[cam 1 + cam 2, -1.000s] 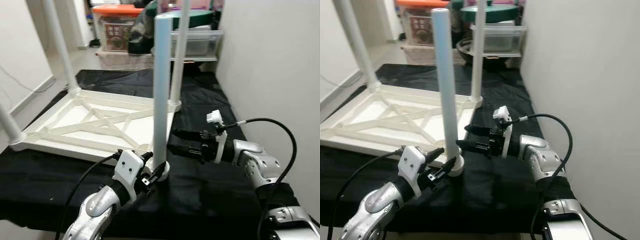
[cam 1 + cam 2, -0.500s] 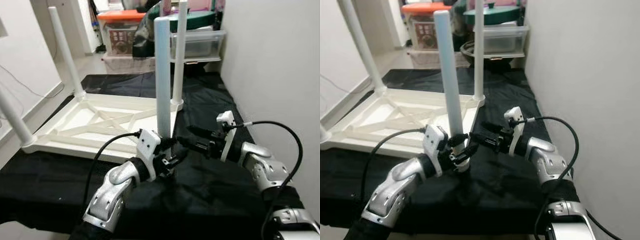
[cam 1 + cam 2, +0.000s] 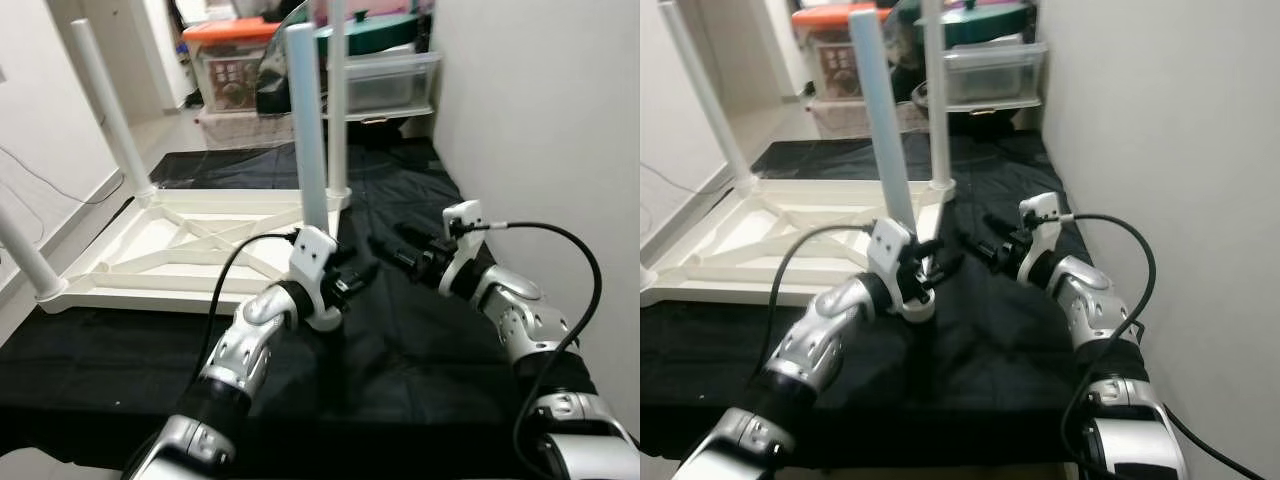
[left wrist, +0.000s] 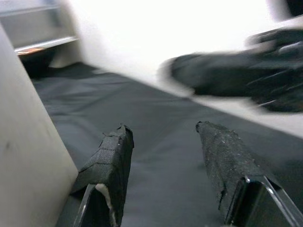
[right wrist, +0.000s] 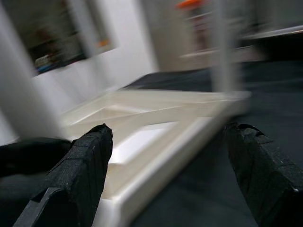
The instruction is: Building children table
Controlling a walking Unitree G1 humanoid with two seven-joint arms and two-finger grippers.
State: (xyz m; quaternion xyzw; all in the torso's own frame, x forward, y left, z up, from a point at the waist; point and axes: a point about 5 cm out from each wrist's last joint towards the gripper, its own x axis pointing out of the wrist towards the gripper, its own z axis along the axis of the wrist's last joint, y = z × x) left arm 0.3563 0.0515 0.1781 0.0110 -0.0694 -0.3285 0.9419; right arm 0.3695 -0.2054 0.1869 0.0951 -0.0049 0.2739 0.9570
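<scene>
Up front, the left gripper (image 3: 348, 285) sits at the foot of one pale table leg (image 3: 306, 140), its two black fingers spread apart; in the left wrist view one finger (image 4: 110, 163) lies right beside the leg's white side, though contact cannot be confirmed. That leg stands upright, tilted slightly, at the near right corner of the upturned white table top (image 3: 160, 245). Just beside it, the right gripper (image 3: 392, 252) reaches in from the right, its two fingers also spread wide and holding nothing, hovering above the black cloth (image 3: 420, 340). The two grippers point toward each other, near but apart. Four legs can be counted standing up from the table top: the one at the left gripper, a second (image 3: 337, 95) behind it at the far right corner, a third (image 3: 108, 105) at the far left, and a fourth (image 3: 22, 245) at the near left edge. Beyond the cloth stand stacked plastic storage boxes (image 3: 235, 70), one with an orange lid. A white wall (image 3: 540, 110) runs along the right.
</scene>
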